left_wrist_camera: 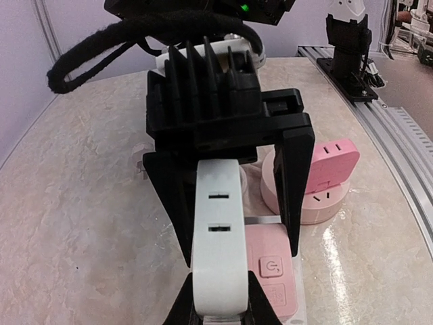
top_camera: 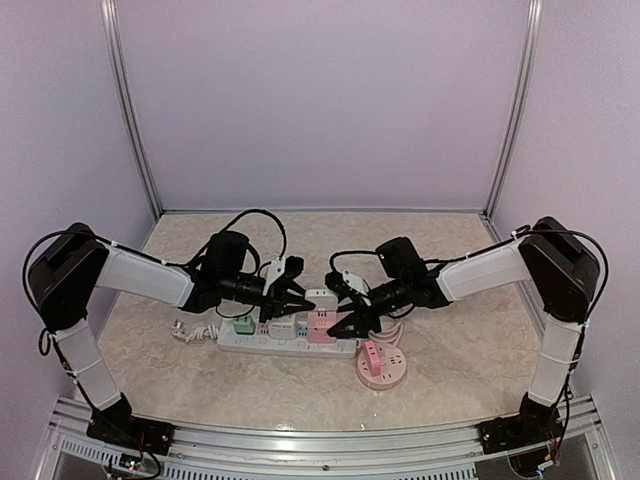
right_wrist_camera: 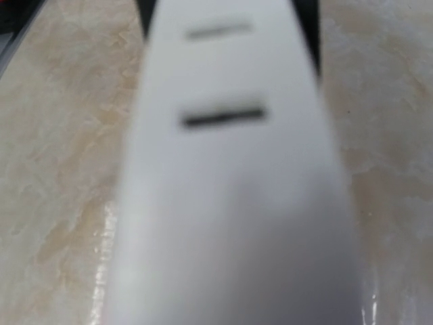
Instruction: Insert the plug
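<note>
The plug [left_wrist_camera: 218, 244] is a tall white block with two slots in its face. My left gripper [left_wrist_camera: 218, 305] is shut on its near end. It stands over the white power strip [top_camera: 250, 342], beside a pink adapter [left_wrist_camera: 270, 271]; whether it is seated is hidden. From the opposite side my right gripper [top_camera: 340, 322] straddles the plug with its black fingers [left_wrist_camera: 298, 183] spread wider than it, a gap showing on one side. In the right wrist view the blurred plug [right_wrist_camera: 230, 169] fills the frame and hides that gripper's own fingers.
The strip also carries a green adapter [top_camera: 243, 325] and further small adapters. A round pink socket hub [top_camera: 382, 365] sits on the table just right of the strip. A black cable [left_wrist_camera: 101, 47] loops over the right arm. The aluminium frame rail [top_camera: 320, 440] runs along the near edge.
</note>
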